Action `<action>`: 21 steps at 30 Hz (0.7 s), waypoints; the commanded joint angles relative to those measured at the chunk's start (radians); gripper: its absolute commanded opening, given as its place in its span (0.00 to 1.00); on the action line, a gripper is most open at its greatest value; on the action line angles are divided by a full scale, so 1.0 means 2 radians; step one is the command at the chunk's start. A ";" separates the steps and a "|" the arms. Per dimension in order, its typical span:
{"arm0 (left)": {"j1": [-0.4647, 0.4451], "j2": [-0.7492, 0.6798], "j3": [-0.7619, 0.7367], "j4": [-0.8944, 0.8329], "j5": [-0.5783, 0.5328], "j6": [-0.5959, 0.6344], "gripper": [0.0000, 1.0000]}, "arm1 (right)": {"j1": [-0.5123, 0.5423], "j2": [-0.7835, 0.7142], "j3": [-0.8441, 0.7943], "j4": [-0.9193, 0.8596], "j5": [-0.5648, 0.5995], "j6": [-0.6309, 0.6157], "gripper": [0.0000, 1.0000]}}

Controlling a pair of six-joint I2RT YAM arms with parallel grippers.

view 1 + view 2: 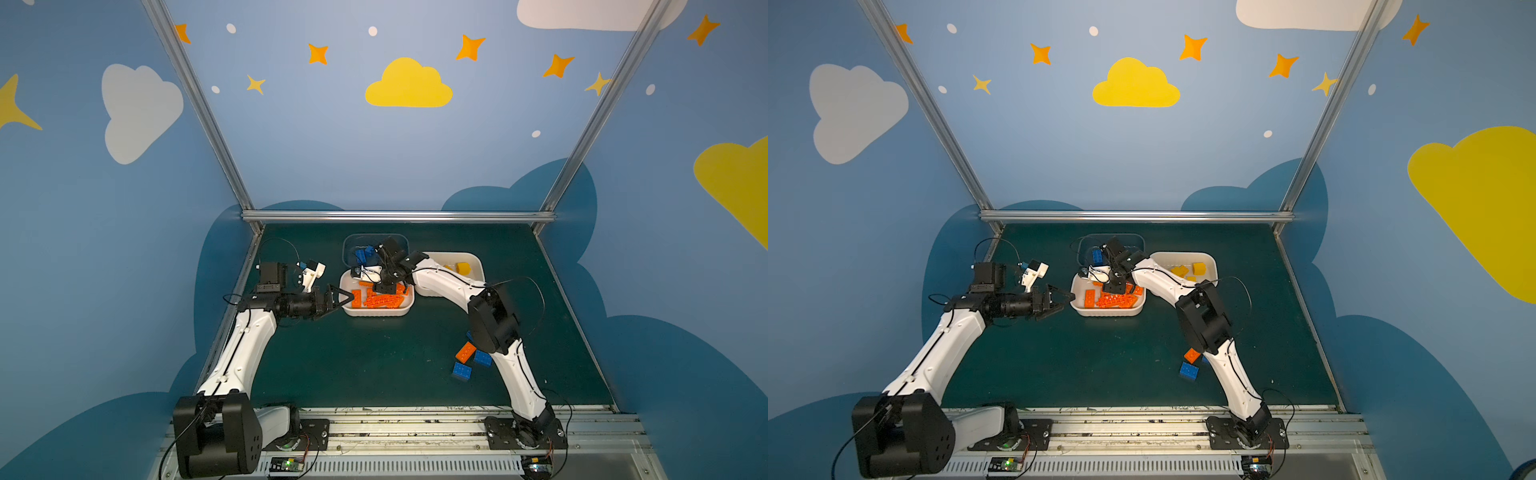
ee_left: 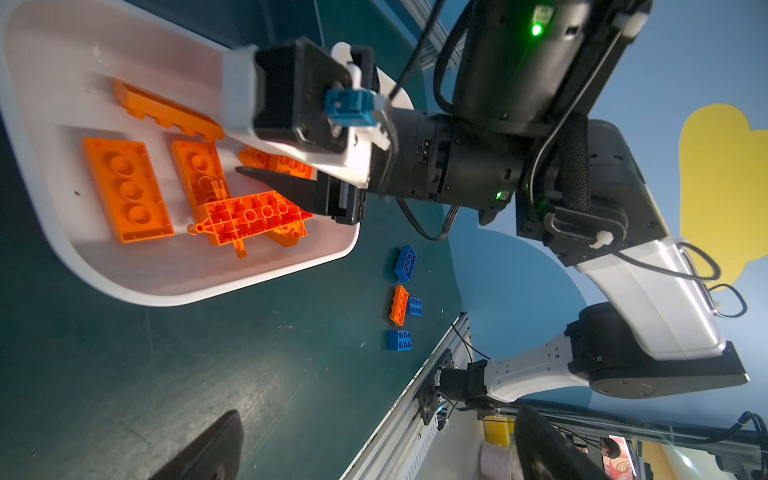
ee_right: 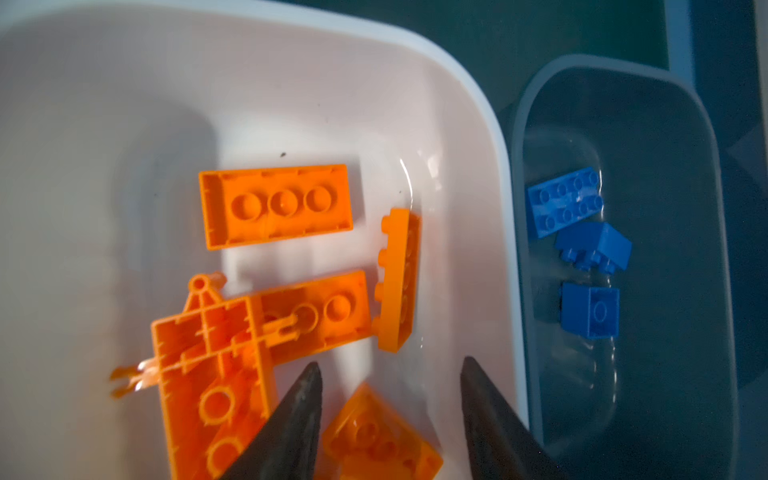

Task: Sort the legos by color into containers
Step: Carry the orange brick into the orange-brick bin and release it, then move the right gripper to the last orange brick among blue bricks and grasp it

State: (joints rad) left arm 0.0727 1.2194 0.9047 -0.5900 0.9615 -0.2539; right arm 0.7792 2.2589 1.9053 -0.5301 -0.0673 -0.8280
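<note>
Both jaw pairs stand parted, right gripper (image 3: 391, 362) over the white tub (image 1: 376, 313) holding orange legos (image 3: 276, 205), left gripper (image 1: 345, 302) beside it; loose legos (image 1: 465, 352) near the table (image 1: 374, 365) front edge look light, rigid, slick, probably best pinched across flat sides.

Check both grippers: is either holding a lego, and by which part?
Nothing is held. The right gripper hangs open over the white tub, a blurred orange brick seemingly loose below its fingers; the left gripper is open and empty.
</note>
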 commanded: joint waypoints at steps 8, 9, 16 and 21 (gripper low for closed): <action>-0.001 -0.002 -0.019 0.033 0.023 -0.015 1.00 | -0.061 -0.252 -0.222 -0.076 -0.006 0.044 0.60; -0.002 0.000 -0.019 0.035 0.023 -0.016 1.00 | -0.067 -0.277 -0.246 -0.089 -0.002 0.048 0.60; -0.018 0.011 -0.023 0.056 0.022 -0.025 1.00 | -0.111 -0.415 -0.387 -0.189 0.016 0.043 0.61; -0.029 0.024 -0.021 0.063 0.017 -0.027 1.00 | -0.116 -0.478 -0.480 -0.196 0.069 0.018 0.61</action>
State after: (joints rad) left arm 0.0235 1.2526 0.8688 -0.4847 0.9840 -0.3042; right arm 0.5503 1.3449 1.0058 -0.8589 0.0071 -0.7635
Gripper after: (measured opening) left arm 0.997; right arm 0.605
